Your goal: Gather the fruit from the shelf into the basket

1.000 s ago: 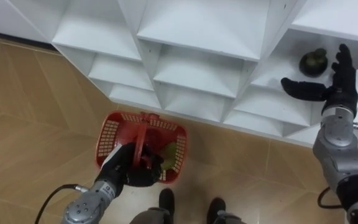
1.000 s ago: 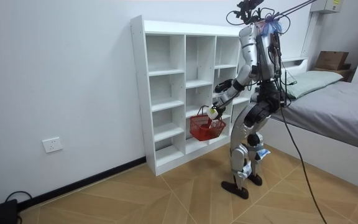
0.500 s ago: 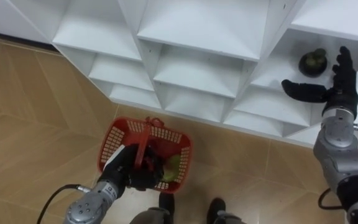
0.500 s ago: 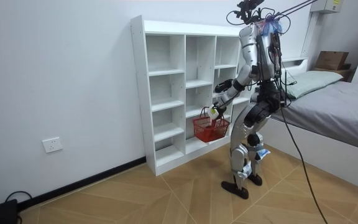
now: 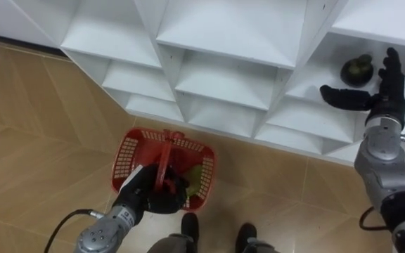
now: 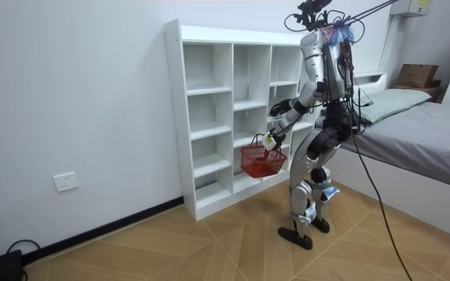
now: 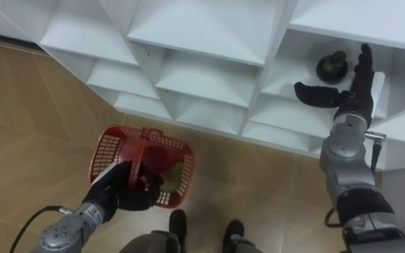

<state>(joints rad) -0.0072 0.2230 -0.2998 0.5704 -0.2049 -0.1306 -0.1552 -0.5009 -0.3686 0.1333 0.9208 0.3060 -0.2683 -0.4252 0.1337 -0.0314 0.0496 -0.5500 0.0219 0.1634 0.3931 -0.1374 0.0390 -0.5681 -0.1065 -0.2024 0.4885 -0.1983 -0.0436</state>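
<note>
Room view: robot stands upright close before the white closet (image 6: 209, 117), with a bed (image 6: 428, 133) behind it.
Right arm: raised with the forearm up, reaching into a closet compartment on the robot's right.
Right hand (image 5: 389, 88): open, fingers straight and pointing up, thumb stretched sideways to the left.
Dark fruit (image 5: 356, 69): on the shelf just left of the right hand's fingers and above its thumb, apart from both.
Left arm: held low, bent inward over the wooden floor (image 5: 41, 119).
Left hand (image 5: 150, 193): fingers curled round the handle of the red basket (image 5: 129, 151).
Yellow-green fruit (image 5: 197, 174): inside the basket, just right of the left hand.
</note>
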